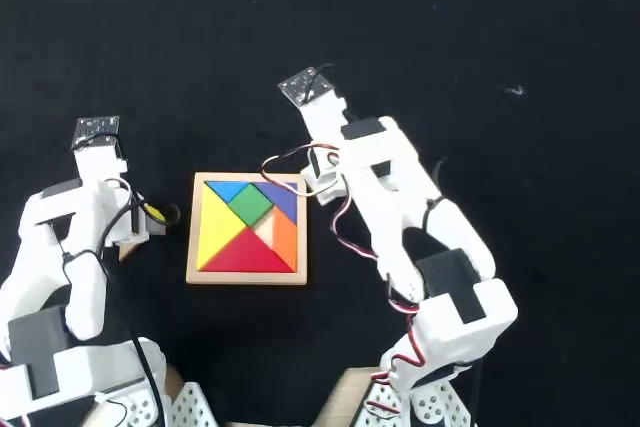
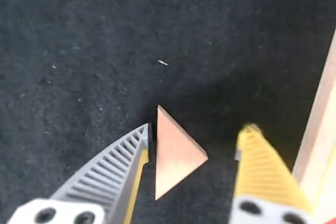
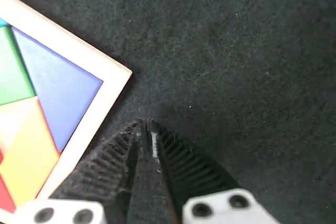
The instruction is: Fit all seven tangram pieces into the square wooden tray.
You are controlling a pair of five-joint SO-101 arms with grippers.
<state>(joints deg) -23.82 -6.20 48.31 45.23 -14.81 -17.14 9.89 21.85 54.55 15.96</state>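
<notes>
Sitting central, the square wooden tray (image 1: 247, 179) holds six coloured pieces (image 1: 245, 252) and one pale triangular gap (image 1: 265, 232) toward its right side. Off the tray's left edge, the left gripper (image 2: 199, 127) stands wide open around the small wooden triangle (image 2: 176, 153). The triangle's long edge lies against the grey finger (image 2: 115, 166) and its apex points trayward, clear of the yellow finger (image 2: 260, 156). By the tray's far-right corner, the right gripper (image 3: 147, 129) is closed on nothing. The left arm is plainly nearer the piece.

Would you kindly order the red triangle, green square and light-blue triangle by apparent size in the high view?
Largest: red triangle.
Next: green square.
Smallest: light-blue triangle.
All lie at similar distance.
</notes>
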